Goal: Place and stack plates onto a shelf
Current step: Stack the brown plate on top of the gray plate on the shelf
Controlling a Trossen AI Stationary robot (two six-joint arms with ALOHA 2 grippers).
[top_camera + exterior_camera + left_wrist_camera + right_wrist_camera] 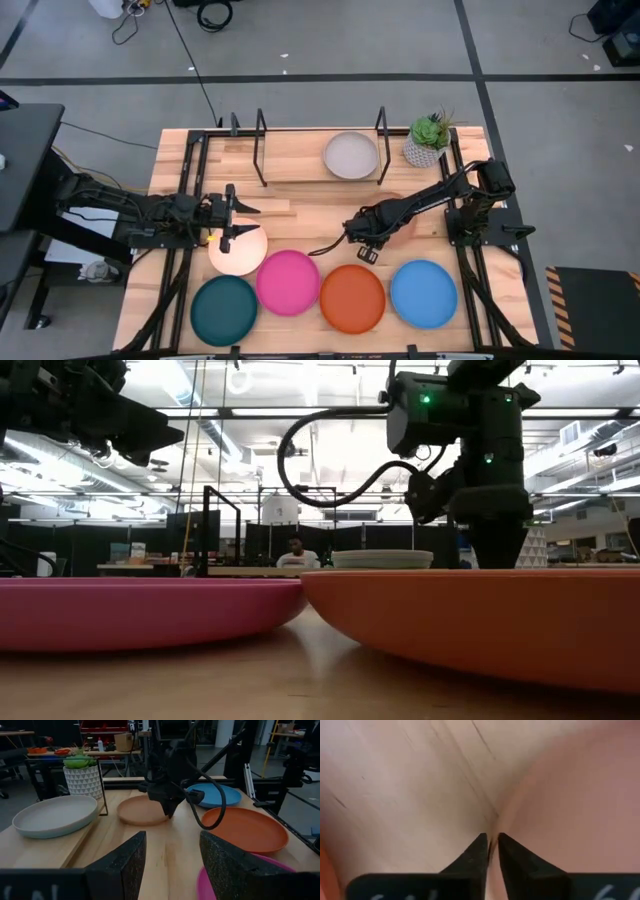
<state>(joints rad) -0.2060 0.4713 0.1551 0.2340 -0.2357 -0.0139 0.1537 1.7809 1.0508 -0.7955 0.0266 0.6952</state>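
Note:
My right gripper (360,236) reaches toward the table's middle and points down at the tan plate (139,810), which lies on the tabletop in front of the shelf (300,165). Its fingers are shut on that plate's rim. My left gripper (232,215) is open and hovers over the far edge of the cream-peach plate (237,252), touching nothing. A grey plate (351,155) rests on the shelf board between the black hoops. Pink (288,282), teal (224,308), orange (352,298) and blue (424,293) plates lie along the near edge. The blue plate is light blue. My right gripper (492,845) pinches the tan plate's rim (495,824) between its two fingers, on the side facing the table's left. The fingers come from above, pointing down. The plate lies flat on the wood in the left wrist view.
A potted plant (430,140) stands at the shelf's right end. Black frame rails (190,180) run along both sides of the tabletop. Bare wood (300,215) lies between the two grippers. A person sits in the room far behind the table (295,550).

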